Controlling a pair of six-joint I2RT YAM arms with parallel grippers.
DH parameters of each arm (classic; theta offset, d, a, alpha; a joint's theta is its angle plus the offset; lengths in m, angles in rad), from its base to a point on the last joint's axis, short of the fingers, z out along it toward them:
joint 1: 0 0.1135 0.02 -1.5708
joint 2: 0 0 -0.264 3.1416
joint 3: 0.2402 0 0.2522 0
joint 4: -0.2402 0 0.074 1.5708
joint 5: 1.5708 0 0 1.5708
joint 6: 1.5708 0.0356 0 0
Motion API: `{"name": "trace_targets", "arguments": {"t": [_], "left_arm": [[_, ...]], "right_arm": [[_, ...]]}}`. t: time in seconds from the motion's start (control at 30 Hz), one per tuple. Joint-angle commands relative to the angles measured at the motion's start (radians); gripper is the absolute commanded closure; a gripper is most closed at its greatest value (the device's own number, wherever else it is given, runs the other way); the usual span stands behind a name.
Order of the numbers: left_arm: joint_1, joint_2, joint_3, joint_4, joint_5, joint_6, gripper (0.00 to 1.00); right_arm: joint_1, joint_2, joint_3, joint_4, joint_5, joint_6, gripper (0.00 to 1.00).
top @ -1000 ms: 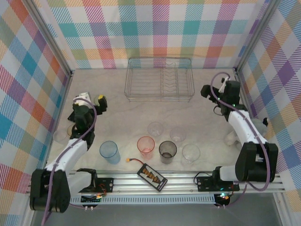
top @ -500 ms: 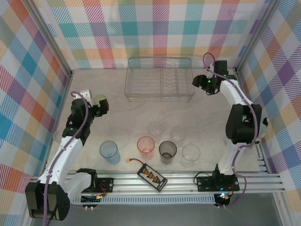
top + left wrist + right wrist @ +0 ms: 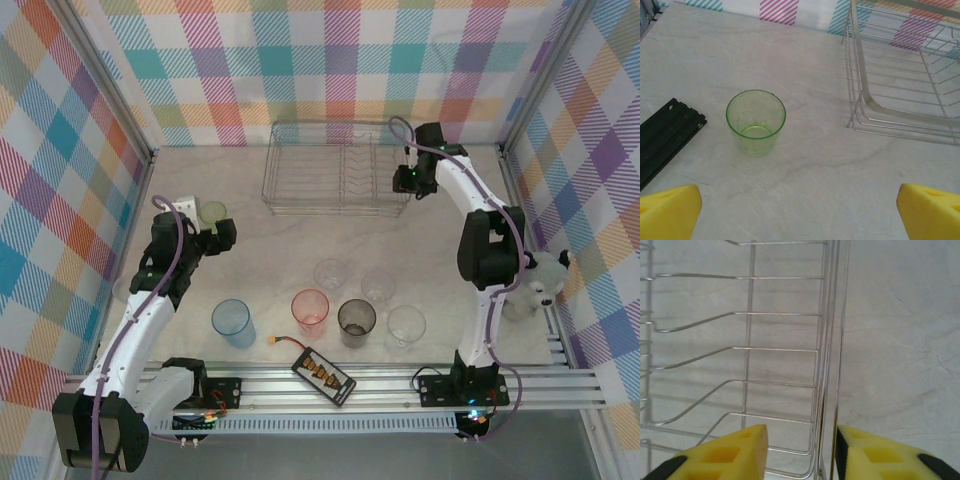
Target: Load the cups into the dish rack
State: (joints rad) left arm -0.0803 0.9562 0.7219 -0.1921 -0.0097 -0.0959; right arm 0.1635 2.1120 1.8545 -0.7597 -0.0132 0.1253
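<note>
The dish rack (image 3: 335, 209) stands at the back middle of the table, with nothing in it. My right gripper (image 3: 408, 180) is at the rack's right end. In the right wrist view its jaws (image 3: 801, 450) straddle the rack's right rim wire (image 3: 832, 340), partly closed, with a gap left at the left pad. A green cup (image 3: 756, 121) stands upright on the table left of the rack (image 3: 900, 117). My left gripper (image 3: 800, 212) hangs wide open just short of that cup (image 3: 212, 210). Blue (image 3: 232, 322), pink (image 3: 310, 309), grey (image 3: 356, 322) and clear cups (image 3: 330, 274) stand near the front.
A black battery pack (image 3: 322, 374) with an orange plug lies at the front edge. Two more clear cups (image 3: 378, 286) (image 3: 405, 325) stand just behind the pink and grey ones. A black rail (image 3: 665, 140) lies left of the green cup. Checked walls close in three sides.
My right arm moved a short way left to the rack's right end, and its jaws narrowed around the rim wire. The left arm shifted slightly forward and right.
</note>
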Motion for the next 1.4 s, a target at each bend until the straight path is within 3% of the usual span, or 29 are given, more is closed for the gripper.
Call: {"name": "trace_targets", "arguments": {"t": [0.0, 0.27, 0.37, 0.67, 0.93, 1.37], "left_arm": [[-0.003, -0.004, 0.043, -0.021, 0.026, -0.019, 0.0], [-0.003, 0.021, 0.084, -0.06, 0.078, -0.042, 0.0], [-0.003, 0.012, 0.089, -0.065, 0.076, -0.074, 0.0], [-0.004, -0.051, 0.077, -0.071, 0.123, -0.129, 0.0], [-0.005, -0.071, 0.071, -0.078, 0.153, -0.156, 0.0], [-0.004, -0.08, 0.064, -0.12, 0.174, -0.173, 0.0]], "right_arm": [[0.006, 0.018, 0.035, -0.064, 0.053, -0.041, 0.64], [0.008, -0.004, 0.025, -0.101, 0.045, -0.05, 0.92], [0.013, -0.05, -0.023, -0.112, 0.013, -0.05, 0.97], [0.03, -0.311, -0.352, -0.08, 0.038, 0.018, 0.99], [0.043, -0.531, -0.635, -0.013, -0.037, 0.142, 0.99], [0.126, -0.656, -0.792, -0.059, -0.06, 0.224, 0.99]]}}
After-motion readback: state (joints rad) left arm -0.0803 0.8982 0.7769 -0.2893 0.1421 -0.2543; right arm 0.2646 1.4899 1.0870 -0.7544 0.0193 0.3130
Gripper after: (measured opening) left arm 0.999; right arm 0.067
